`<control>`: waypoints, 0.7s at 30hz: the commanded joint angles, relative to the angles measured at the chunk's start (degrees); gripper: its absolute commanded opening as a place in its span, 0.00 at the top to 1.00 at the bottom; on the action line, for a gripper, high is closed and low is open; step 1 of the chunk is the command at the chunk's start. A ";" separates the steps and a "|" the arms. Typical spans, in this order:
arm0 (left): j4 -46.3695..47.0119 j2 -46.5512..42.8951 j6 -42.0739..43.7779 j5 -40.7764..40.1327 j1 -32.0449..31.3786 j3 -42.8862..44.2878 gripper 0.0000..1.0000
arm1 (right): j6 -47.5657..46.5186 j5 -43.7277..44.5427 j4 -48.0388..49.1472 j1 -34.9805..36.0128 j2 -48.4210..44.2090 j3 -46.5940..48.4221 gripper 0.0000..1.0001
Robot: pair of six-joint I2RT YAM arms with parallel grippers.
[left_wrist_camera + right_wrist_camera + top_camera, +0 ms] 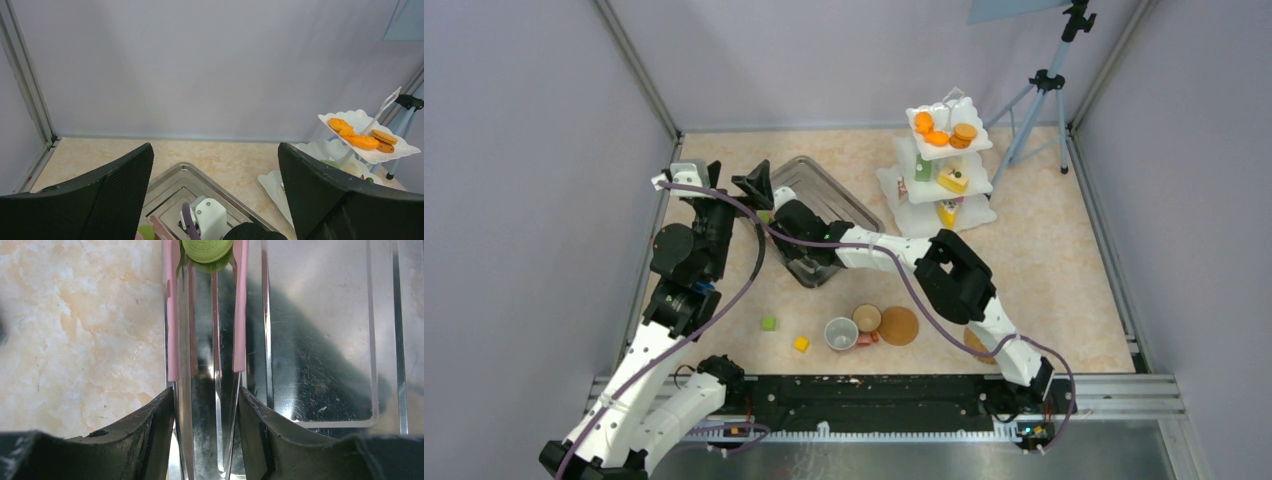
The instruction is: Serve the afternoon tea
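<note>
My right gripper (206,400) is shut on the pink tongs (240,315), its fingers pressing both tong arms from outside. The tong tips are around a green round pastry (207,250) over the steel tray (320,340). From above, the right gripper (779,215) sits at the tray's left side. The left gripper (722,180) hangs open and empty above the tray's far left corner. The white three-tier stand (944,170) carries orange rounds (937,130) on top and a yellow cake wedge (952,180) below. Two cups (841,333) and a woven mat (898,325) lie near the front.
A green cube (768,323) and a yellow cube (801,344) lie loose at front left. A second mat (974,342) is partly under the right arm. A tripod (1039,100) stands at the back right. Grey walls enclose the table.
</note>
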 commanded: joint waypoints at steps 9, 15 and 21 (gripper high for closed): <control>1.59 -0.61 0.54 -0.21 -0.11 1.72 0.01 | -2.67 -0.30 -1.25 0.59 0.14 5.90 0.53; 1.62 -0.77 0.57 -0.22 -0.06 1.79 0.01 | -3.32 -0.23 -2.73 0.57 1.48 7.88 0.53; 1.57 -0.69 0.53 -0.27 -0.03 1.74 0.01 | -3.45 -0.35 -3.85 0.53 3.30 9.68 0.53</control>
